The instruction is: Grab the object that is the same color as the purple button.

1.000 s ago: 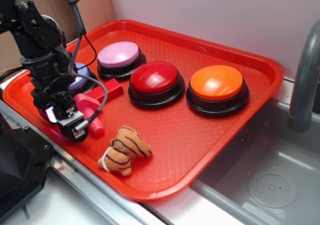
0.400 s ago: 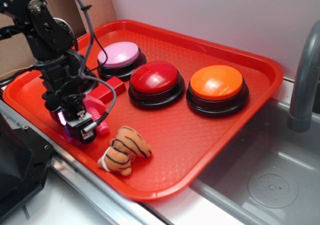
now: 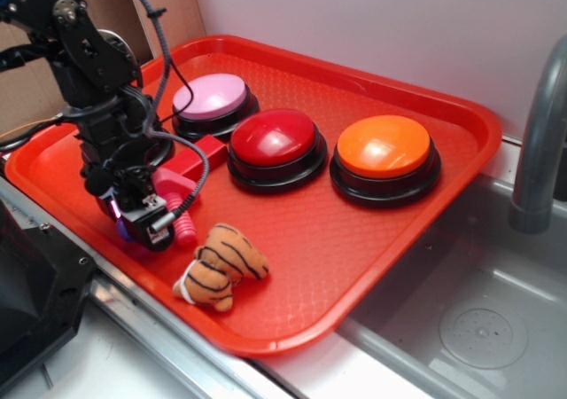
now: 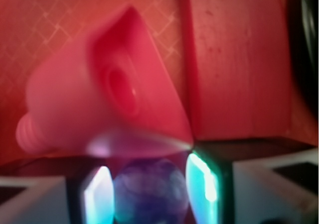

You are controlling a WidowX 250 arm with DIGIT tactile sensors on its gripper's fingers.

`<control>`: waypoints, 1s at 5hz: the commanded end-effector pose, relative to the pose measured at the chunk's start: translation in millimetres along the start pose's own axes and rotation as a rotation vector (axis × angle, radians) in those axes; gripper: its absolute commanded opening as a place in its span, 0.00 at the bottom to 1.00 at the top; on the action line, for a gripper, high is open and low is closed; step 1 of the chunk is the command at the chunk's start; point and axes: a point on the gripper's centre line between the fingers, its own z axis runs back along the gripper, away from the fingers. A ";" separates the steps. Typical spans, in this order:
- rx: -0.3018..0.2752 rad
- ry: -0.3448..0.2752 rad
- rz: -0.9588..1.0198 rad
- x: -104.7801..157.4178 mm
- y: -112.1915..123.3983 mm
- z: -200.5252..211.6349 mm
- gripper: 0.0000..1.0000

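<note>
You're right at the grasp step. In the wrist view the purple ball [image 4: 149,191] sits at the bottom centre of the frame, between the two fingers [image 4: 202,181], which are apart on either side of it and not yet clamped. The pink plastic screw [image 4: 104,104] lies just above it, very close. Next move, I'd say: close on the ball without catching the screw. It's round, so no long axis or heading to line up. In the exterior view the gripper [image 3: 146,226] partly hides the ball at the red tray's [image 3: 354,239] lower-left edge.
</note>
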 end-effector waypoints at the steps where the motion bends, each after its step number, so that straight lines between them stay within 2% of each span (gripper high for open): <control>1: 0.011 -0.047 0.029 14.0 7.6 48.1 0.00; 3: 0.004 -0.106 0.008 36.5 2.5 111.3 0.00; 4: 0.004 -0.145 -0.043 53.7 -9.3 143.1 0.00; 5: 0.058 -0.161 -0.099 62.1 -21.4 159.0 0.00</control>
